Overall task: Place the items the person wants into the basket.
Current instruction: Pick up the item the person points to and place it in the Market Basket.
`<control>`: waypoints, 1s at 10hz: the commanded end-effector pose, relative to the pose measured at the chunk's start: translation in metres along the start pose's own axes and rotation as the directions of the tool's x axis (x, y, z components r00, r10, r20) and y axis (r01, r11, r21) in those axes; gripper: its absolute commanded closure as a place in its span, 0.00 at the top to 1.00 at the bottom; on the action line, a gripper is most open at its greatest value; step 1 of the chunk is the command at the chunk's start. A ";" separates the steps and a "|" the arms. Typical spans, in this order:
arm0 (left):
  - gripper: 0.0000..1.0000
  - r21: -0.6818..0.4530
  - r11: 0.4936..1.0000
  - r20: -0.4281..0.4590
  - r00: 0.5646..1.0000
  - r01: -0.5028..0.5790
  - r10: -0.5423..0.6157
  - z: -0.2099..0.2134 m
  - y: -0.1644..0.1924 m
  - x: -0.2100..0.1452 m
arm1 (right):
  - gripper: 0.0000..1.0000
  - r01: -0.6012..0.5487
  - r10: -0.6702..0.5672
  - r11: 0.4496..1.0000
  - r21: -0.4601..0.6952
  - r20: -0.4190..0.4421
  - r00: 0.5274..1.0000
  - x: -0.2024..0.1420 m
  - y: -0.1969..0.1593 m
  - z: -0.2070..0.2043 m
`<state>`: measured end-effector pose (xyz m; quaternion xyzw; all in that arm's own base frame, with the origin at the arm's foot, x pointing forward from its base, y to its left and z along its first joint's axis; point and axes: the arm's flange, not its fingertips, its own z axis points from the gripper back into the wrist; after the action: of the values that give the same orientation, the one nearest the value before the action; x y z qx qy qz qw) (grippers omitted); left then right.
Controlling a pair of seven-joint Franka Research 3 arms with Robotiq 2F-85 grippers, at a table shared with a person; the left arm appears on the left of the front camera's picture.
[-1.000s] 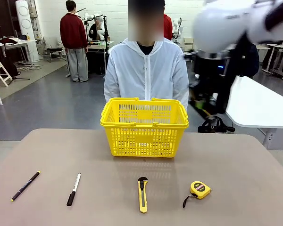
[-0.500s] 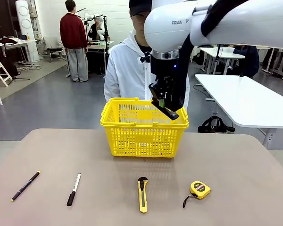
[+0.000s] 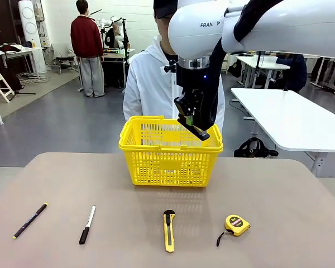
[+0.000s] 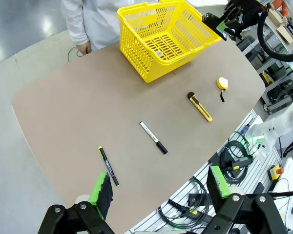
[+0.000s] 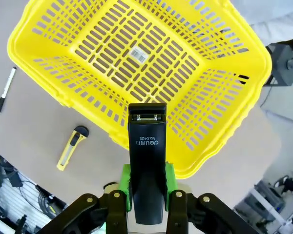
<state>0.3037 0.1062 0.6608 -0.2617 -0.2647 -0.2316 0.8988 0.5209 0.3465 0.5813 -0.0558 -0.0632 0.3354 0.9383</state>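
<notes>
The yellow basket (image 3: 167,162) stands at the table's far middle, in front of the person (image 3: 156,84) in a white hooded jacket. My right gripper (image 3: 193,118) hangs just above the basket's right rim, shut on a black stapler-like tool (image 5: 147,156) marked "deli"; under it lies the bare basket floor (image 5: 132,63). The black pen with a yellow end (image 3: 29,220) lies at the near left. The round yellow tape measure (image 3: 236,225) lies at the near right. My left gripper (image 4: 160,184) is open, high over the table's near left edge.
A white-and-black marker (image 3: 87,224) and a long yellow utility knife (image 3: 168,230) lie between the pen and the tape measure along the near edge. The person's hand (image 4: 83,48) rests at the far table edge. Cables hang beyond the near edge (image 4: 234,161).
My right arm has swung in from the far right with the black tool to a spot over the basket's right rim, then edged slightly left. The items on the table have not moved.
</notes>
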 end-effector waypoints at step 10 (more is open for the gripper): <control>1.00 -0.012 1.000 0.003 1.000 0.012 -0.012 0.002 0.001 0.000 | 0.31 -0.579 0.580 0.810 0.090 0.012 0.814 0.125 -0.020 -0.106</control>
<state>0.3037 0.1063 0.6612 -0.2616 -0.2647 -0.2317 0.8988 0.6192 0.3907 0.4843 -0.0314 -0.0449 0.5961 0.8011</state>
